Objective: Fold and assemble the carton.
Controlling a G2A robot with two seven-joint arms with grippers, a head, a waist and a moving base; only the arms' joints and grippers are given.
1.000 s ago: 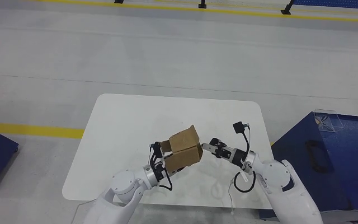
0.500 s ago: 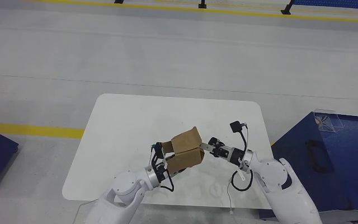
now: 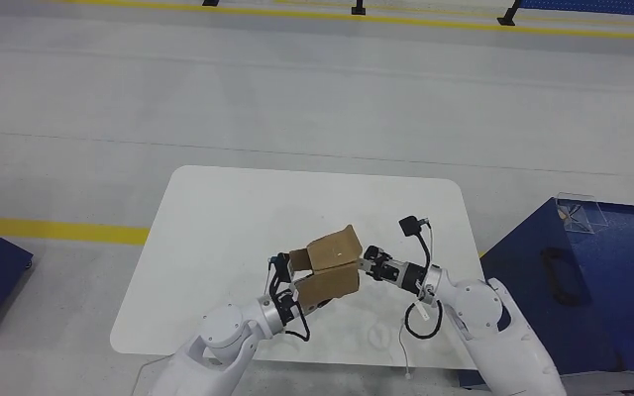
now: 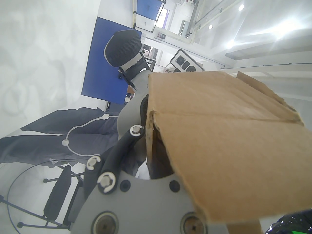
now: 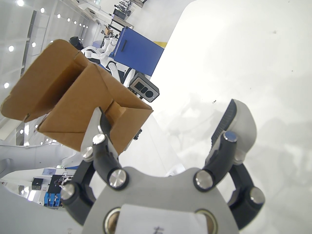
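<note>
The carton [image 3: 330,265], brown cardboard and only part-folded, sits raised above the near middle of the white worktop [image 3: 248,218] with one flap standing up. No part of it touches the worktop.

From the left wrist view, the carton [image 4: 219,135] runs off the frame edge. Its dark interior shows only as a narrow slot.

The left pincer [image 3: 291,271] is at the carton's left end and is clamped on it. One finger [image 4: 123,47] stands just outside the carton's edge. The other finger is hidden behind the cardboard, so the contact itself cannot be seen.

The right pincer [image 3: 369,260] is at the carton's right end with its jaws spread wide. In its own wrist view, the right pincer [image 5: 168,113] has one finger [image 5: 101,120] against the carton [image 5: 73,93], lying in the fold of a flap with its tip partly covered. The opposite finger [image 5: 234,122] stands well apart from the carton, over bare worktop.

A blue cabinet [image 3: 555,267] stands well to the right of the carton, cut off by the frame edge. A yellow floor line [image 3: 69,231] lies well to the carton's left.
</note>
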